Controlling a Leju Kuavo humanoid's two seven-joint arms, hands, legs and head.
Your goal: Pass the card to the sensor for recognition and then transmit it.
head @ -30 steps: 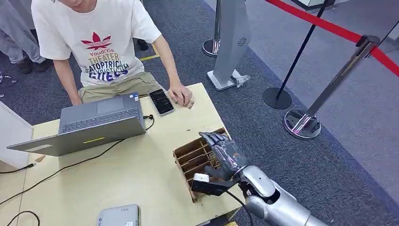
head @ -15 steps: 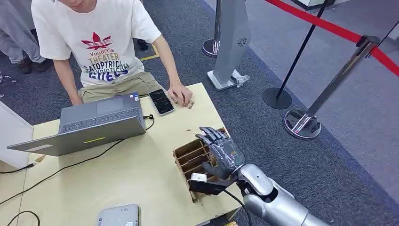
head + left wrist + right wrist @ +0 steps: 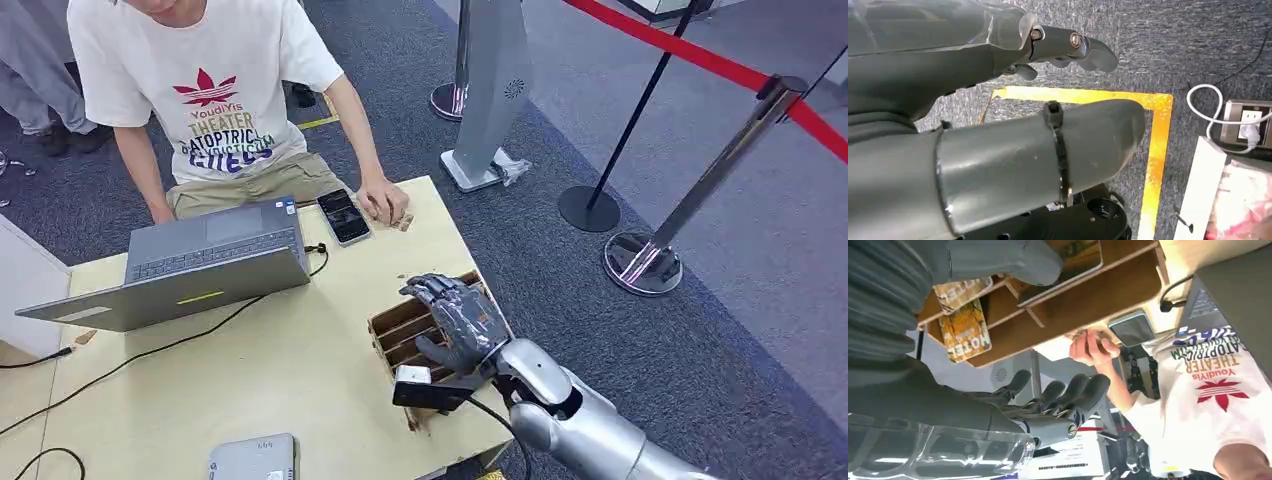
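The robot's right hand (image 3: 455, 318) hovers empty, fingers spread, directly over the slotted wooden card rack (image 3: 392, 331) at the table's near right corner, where the cards (image 3: 964, 327) stand upright in slots just beneath its thumb.

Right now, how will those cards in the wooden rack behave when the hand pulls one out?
The cards look thin, flat and glossy, so probably stiff, light, maybe slippery. They stand in the rack's narrow slots, so one likely slides out. The right hand holds nothing.
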